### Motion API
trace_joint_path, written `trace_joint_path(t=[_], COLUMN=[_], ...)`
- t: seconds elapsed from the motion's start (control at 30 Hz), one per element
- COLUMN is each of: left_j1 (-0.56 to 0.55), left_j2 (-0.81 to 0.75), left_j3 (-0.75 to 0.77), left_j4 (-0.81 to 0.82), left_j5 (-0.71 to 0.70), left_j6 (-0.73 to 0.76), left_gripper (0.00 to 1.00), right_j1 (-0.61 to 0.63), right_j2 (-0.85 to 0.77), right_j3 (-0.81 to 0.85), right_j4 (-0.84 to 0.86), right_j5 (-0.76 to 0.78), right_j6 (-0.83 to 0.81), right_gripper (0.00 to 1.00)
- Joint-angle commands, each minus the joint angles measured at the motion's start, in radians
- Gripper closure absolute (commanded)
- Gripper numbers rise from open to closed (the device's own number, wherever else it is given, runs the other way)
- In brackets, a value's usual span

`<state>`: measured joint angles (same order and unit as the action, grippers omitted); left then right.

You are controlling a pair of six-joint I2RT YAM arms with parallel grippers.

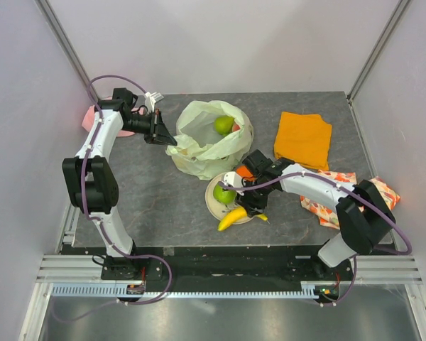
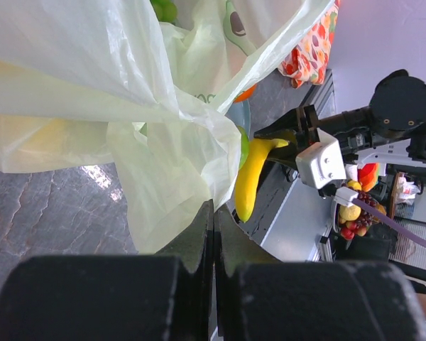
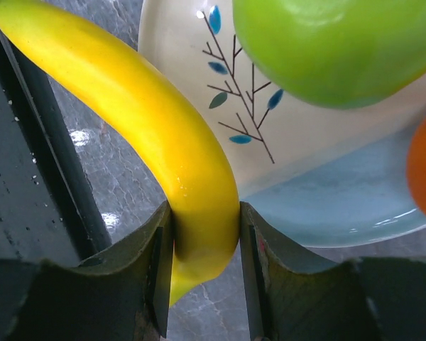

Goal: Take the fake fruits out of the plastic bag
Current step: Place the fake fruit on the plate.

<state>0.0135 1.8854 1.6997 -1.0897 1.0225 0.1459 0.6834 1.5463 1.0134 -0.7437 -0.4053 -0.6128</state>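
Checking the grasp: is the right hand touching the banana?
Touching. Right wrist view: the right hand clamps the banana, both fingers pressed against its sides.

Crinkly pale bag (image 1: 199,149) holds one green fruit (image 1: 224,125) and a reddish one; green apple (image 1: 224,195), orange (image 1: 245,172), banana (image 1: 232,218) lie outside.

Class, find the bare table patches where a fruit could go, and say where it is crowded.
Bare: near-left tabletop between left arm, plastic bag and plate. Crowded: centre-right, around plate, banana, right arm and orange cloth.
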Motion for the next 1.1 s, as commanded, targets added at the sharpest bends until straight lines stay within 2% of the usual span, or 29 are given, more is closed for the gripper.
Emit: trace_joint_path(t=[0.0, 0.53, 0.57, 0.7, 0.8, 0.83, 0.87, 1.07], left_j1=[-0.001, -0.003, -0.003, -0.003, -0.001, -0.001, -0.003, -0.003], left_j2=[-0.052, -0.068, -0.069, -0.066, -0.060, -0.057, -0.055, -0.055], left_j3=[0.000, -0.024, -0.026, -0.026, -0.017, -0.014, -0.008, 0.005], left_j4=[0.014, 0.019, 0.020, 0.024, 0.025, 0.025, 0.025, 0.025], left_j5=[-0.002, -0.010, -0.010, -0.009, -0.004, -0.004, -0.002, 0.001], left_j6=[-0.003, 0.001, 0.001, 0.001, -0.002, -0.002, -0.003, -0.006], left_gripper=[0.98, 0.98, 0.98, 0.98, 0.98, 0.98, 0.98, 0.99], right_j1=[0.002, 0.004, 0.004, 0.004, 0.002, 0.004, 0.004, -0.001], right_j2=[0.018, 0.116, 0.117, 0.106, 0.081, 0.078, 0.075, 0.022], right_j3=[-0.009, 0.048, 0.048, 0.051, 0.059, 0.069, 0.079, 0.227], right_j4=[0.015, 0.096, 0.087, 0.044, 0.024, 0.020, -0.002, -0.132], right_j5=[-0.021, 0.025, 0.025, 0.025, 0.029, 0.031, 0.033, 0.037], right_j6=[0.044, 0.022, 0.018, 0.001, 0.011, 0.013, 0.022, 0.039], right_gripper=[0.76, 0.68, 0.60, 0.46, 0.21, 0.07, 0.02, 0.02])
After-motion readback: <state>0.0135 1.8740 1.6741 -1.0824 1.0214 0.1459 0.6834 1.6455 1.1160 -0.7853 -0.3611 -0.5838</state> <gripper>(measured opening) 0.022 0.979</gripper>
